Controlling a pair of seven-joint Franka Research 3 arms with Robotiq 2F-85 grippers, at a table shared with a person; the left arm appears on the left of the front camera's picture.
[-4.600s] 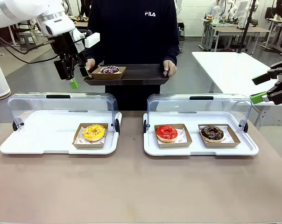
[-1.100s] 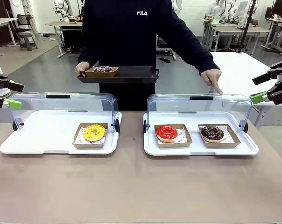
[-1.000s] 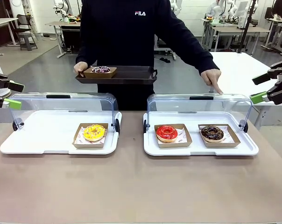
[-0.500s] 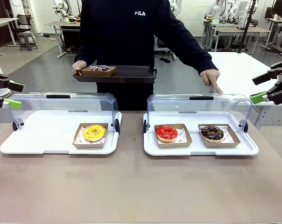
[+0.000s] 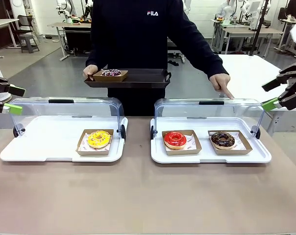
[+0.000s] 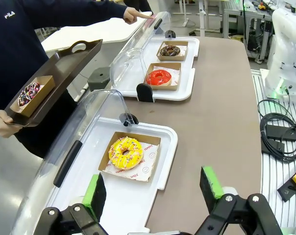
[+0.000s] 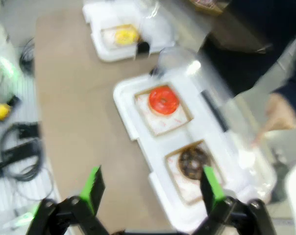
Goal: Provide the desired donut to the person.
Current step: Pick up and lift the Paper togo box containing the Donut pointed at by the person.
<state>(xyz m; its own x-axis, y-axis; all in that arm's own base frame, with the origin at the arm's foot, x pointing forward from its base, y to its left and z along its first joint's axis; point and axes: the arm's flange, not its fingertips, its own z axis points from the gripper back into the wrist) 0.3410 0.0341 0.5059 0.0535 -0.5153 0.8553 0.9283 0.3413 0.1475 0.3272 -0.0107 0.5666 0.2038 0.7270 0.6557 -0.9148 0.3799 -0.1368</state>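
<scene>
The person (image 5: 138, 34) in a black sweatshirt stands across the table, one hand holding a dark tray (image 5: 138, 78) that carries a sprinkled donut (image 5: 111, 73). The other hand (image 5: 221, 84) points a finger down at the right cover, above the chocolate donut (image 5: 222, 139). A red donut (image 5: 175, 139) lies to its left on the right white tray (image 5: 211, 156). On the left white tray (image 5: 40, 147) lies a yellow donut (image 5: 99, 139). My left gripper (image 5: 3, 98) hangs open at the far left edge. At the far right my right gripper (image 5: 280, 93) is open, above and beyond the right tray.
Both clear domed covers (image 5: 64, 110) (image 5: 209, 112) stand tilted open behind their trays. The brown tabletop (image 5: 138, 196) in front is bare. Cables and a robot base (image 6: 285, 58) sit beside the table's end in the left wrist view.
The person has shifted the dark tray slightly to the left and now points at the right cover. My right gripper has stirred a little; the left one has moved to the far left.
</scene>
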